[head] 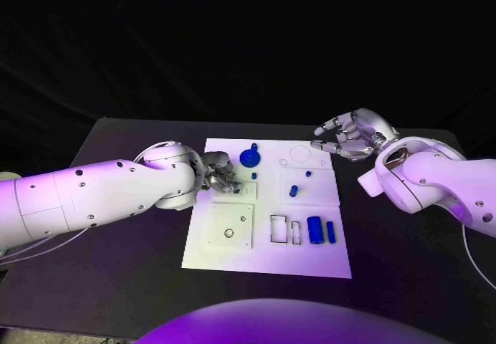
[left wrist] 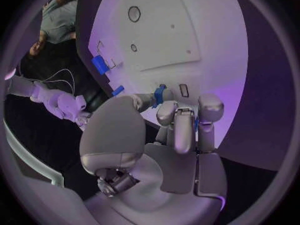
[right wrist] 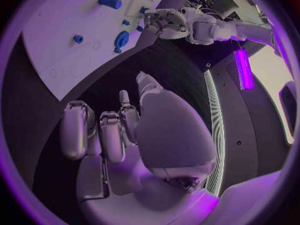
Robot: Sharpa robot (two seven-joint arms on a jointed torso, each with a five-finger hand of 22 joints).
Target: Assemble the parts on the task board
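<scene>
Mid-task, by the look of it. Nearest on the white board (head: 222, 258): two blue cylinders (head: 320, 231) lying side by side by the rectangular cutouts, apparently not yet seated; square plate (head: 229, 226) with a small round hole beside them, hole empty. Further up: short blue peg (head: 292, 190), tiny peg (head: 308, 173), another small one (head: 254, 175) — loose or seated, cannot tell. Far side: blue round disc part (head: 249, 157) on the board, drawn circle outline next to it unfilled. Most slots still open, so plenty left.

Left hand (head: 219, 175) low over the board's left-middle, fingers curled in. Head view hides what's under them; left wrist view shows a small blue piece (left wrist: 160, 95) pinched at the fingertips (left wrist: 165, 116) just above the board, so holding a part, likely about to place it.

Right hand (head: 350, 137) hovering off the board's far right corner, fingers loosely curled, nothing in it; right wrist view confirms empty palm (right wrist: 156, 130), and shows the disc and pegs from the far side.
</scene>
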